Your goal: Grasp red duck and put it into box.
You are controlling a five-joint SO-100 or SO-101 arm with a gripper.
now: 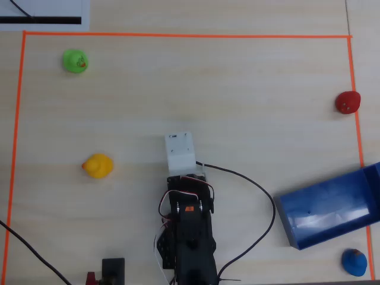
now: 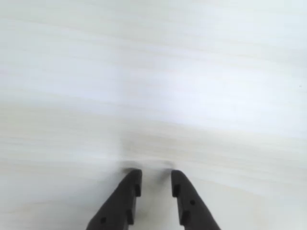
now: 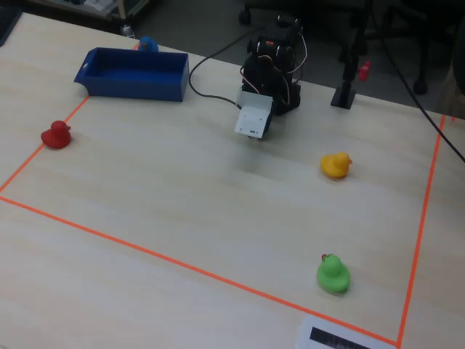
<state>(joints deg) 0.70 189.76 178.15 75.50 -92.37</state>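
The red duck [image 1: 347, 102] sits on the orange tape line at the right edge in the overhead view, and at the left in the fixed view [image 3: 56, 135]. The blue box [image 1: 284, 215] lies at the lower right, empty, and shows at the upper left of the fixed view [image 3: 134, 89]. My gripper [image 2: 156, 176] hangs over bare table near the arm's base. Its dark jaws stand slightly apart with nothing between them. In the overhead view the white wrist housing [image 1: 180, 153] hides it. It is far from both duck and box.
A yellow duck [image 1: 97, 166] sits left of the arm, a green duck [image 1: 75, 61] at the top left, and a blue duck [image 1: 354, 262] just beyond the box. Orange tape [image 1: 178, 35] frames the work area. A black cable [image 1: 261, 190] loops between arm and box.
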